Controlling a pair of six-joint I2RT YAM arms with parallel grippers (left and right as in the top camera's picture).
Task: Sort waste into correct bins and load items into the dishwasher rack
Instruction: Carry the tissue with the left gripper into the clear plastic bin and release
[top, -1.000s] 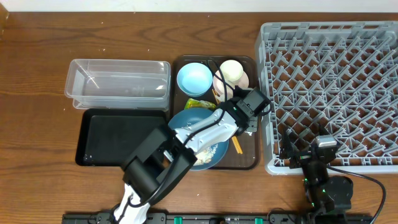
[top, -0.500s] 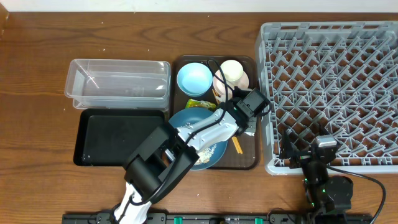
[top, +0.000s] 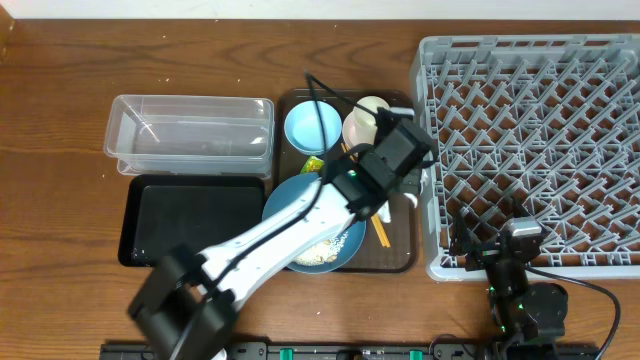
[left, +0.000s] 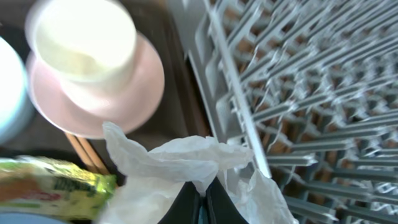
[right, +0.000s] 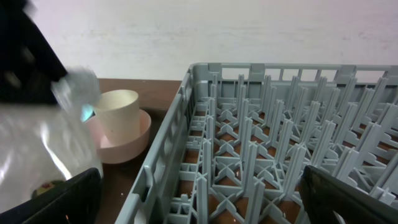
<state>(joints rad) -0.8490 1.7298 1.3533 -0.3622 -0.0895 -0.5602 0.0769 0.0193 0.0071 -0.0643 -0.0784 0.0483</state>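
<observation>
Left gripper (left: 200, 200): I am seeing its jaws pressed together, pinching a fold of the crumpled white napkin (left: 180, 163). The left wrist view is showing this grip.
Napkin's place: it is over the right edge of the brown serving tray (top: 398, 258), just beside the wall of the grey dishwasher rack (top: 530, 120). It is lifted clear.
Right gripper (right: 200, 186): its fingers are standing wide apart, holding nothing, facing the rack's near corner.
Overhead: it is showing the clear tub (top: 190, 135), the black tray (top: 190, 222), the light-blue bowl (top: 312, 127), and the dark-blue plate (top: 285, 195) bearing rice (top: 318, 255).
Wrist views: both are showing the cream cup (left: 84, 43) sitting in a pale pink bowl (left: 134, 93). The left one is adding the snack wrapper (left: 50, 186) and the chopsticks (left: 87, 152).
</observation>
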